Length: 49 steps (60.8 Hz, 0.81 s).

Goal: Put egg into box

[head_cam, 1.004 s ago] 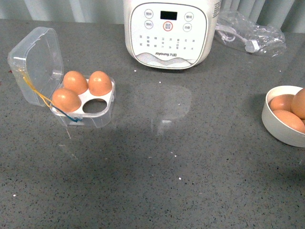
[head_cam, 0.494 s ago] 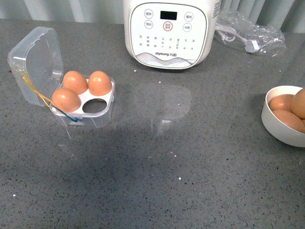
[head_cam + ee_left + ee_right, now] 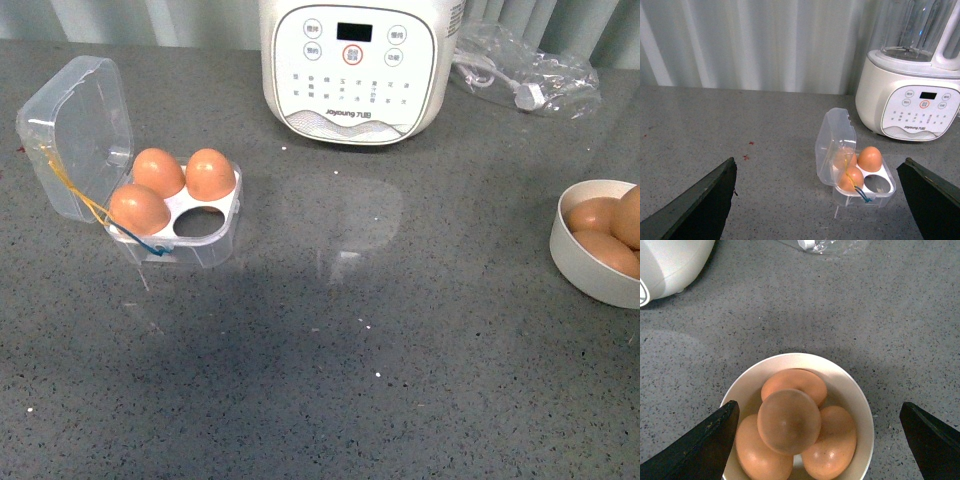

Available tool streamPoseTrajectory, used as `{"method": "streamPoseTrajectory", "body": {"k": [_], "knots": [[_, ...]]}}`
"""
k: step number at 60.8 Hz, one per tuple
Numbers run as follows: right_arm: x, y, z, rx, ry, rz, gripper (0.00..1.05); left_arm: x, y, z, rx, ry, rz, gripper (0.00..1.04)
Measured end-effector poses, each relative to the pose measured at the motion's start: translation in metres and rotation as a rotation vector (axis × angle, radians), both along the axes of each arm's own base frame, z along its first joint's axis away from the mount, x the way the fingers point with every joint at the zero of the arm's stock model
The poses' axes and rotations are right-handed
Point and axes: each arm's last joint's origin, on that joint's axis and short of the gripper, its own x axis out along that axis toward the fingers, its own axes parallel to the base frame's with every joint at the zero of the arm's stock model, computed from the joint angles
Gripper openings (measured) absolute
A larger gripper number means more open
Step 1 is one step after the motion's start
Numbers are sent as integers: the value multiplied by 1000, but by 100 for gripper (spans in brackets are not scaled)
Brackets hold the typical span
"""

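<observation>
brown egg (image 3: pixel 789 421) lay topmost in the bowl (image 3: pixel 800 357) right of the blender (image 3: pixel 350 70), so the right gripper (image 3: pixel 817 405) hung wide open over it, the left gripper (image 3: pixel 817 161) open too, facing the box (image 3: pixel 875 192) left of the blender.

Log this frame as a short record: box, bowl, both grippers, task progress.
box: lid open, three eggs seated
empty hole: one, on the near side
bowl: four eggs, top egg resting on the others
left gripper: open, empty, facing box
right gripper: open, empty, aimed at bowl
progress: fourth egg not yet picked
</observation>
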Motion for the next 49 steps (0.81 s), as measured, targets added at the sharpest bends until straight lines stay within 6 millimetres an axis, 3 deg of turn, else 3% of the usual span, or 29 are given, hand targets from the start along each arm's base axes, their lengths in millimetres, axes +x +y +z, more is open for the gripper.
{"method": "streamPoseTrajectory", "body": {"k": [8, 23, 39, 49], "knots": [[9, 1, -10, 5, 36, 3, 96, 0, 0, 0, 0, 0, 0, 98], [19, 9, -24, -2, 72, 30, 43, 0, 0, 0, 0, 0, 0, 98], [16, 13, -15, -15, 56, 65, 41, 0, 0, 0, 0, 0, 0, 98], [2, 27, 19, -6, 21, 255, 41, 0, 0, 0, 0, 0, 0, 98]]}}
